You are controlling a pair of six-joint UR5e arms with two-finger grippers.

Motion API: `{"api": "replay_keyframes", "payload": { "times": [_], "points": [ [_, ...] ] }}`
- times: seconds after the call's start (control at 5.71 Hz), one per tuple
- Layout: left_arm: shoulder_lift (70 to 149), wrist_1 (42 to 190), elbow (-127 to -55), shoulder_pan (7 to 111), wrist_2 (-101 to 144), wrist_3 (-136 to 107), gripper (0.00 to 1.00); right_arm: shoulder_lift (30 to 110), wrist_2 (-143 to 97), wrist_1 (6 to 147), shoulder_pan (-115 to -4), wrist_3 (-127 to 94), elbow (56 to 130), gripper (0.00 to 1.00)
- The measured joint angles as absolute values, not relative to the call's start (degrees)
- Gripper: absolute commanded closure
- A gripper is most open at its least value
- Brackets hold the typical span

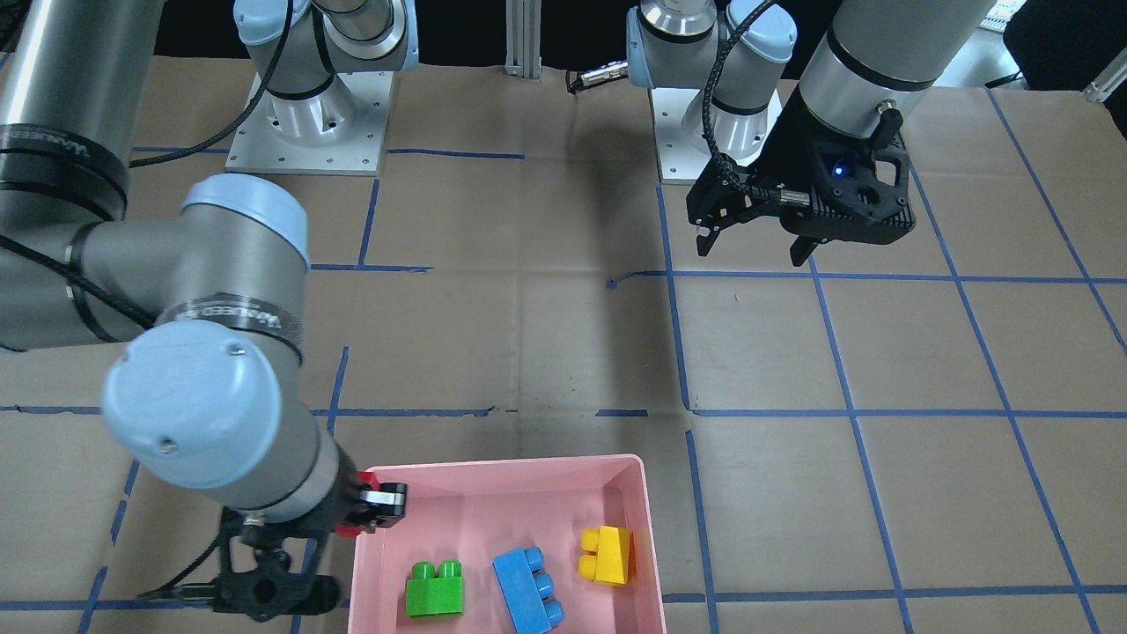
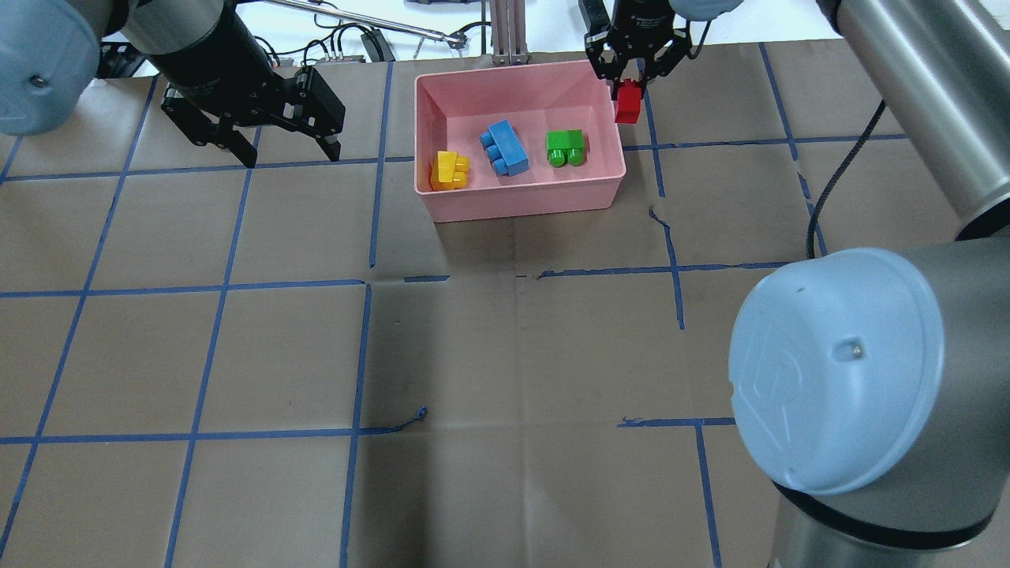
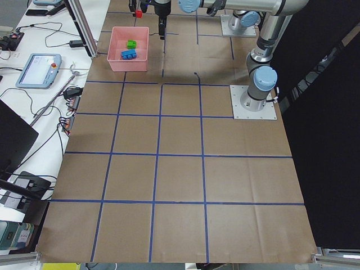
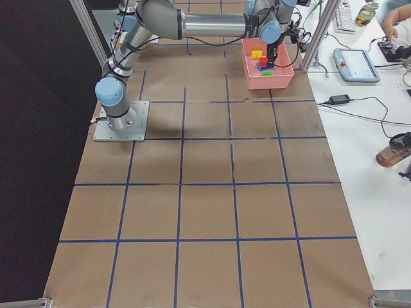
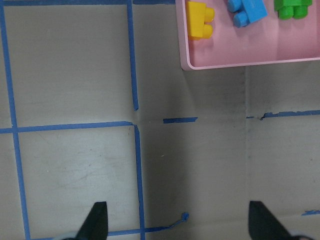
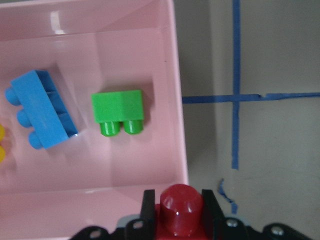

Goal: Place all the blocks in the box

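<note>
Red brick (image 2: 628, 103) sits pinched in right tool (image 2: 630, 82); left tool (image 2: 292, 158) gapes empty.

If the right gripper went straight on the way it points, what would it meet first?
The right gripper would likely set its held red block onto the box rim near a corner, judging by the wrist view. Height is unclear.

red brick (image 6: 181, 209): my right wrist camera shows only the stud top; the body is hidden between the fingers (image 6: 147, 205) of my right gripper (image 2: 629, 83).
yellow brick (image 6: 2, 150): cut by that view's left edge.
box (image 1: 643, 528): far wall cut off in the front-facing view.
left gripper (image 5: 178, 220): only my two fingertips show in its wrist view.
side views: bricks too small to tell their studs.
</note>
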State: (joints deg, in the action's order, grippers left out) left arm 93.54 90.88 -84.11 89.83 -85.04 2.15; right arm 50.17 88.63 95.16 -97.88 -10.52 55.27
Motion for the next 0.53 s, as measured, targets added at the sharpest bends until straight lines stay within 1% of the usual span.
{"api": "replay_keyframes", "payload": {
  "times": [0.18,0.35,0.53],
  "points": [
    [92.1,91.6,-84.8,89.8,-85.6,2.2,0.0,47.3,88.1,98.1,-100.0,-14.1,54.8,0.77],
    [91.0,92.1,-85.1,89.7,-85.9,2.0,0.0,44.6,88.0,101.5,-100.9,-15.3,54.7,0.31],
    [90.5,92.2,-85.1,89.6,-85.9,1.7,0.0,43.4,87.9,102.9,-101.3,-16.2,54.7,0.01]
  ]
}}
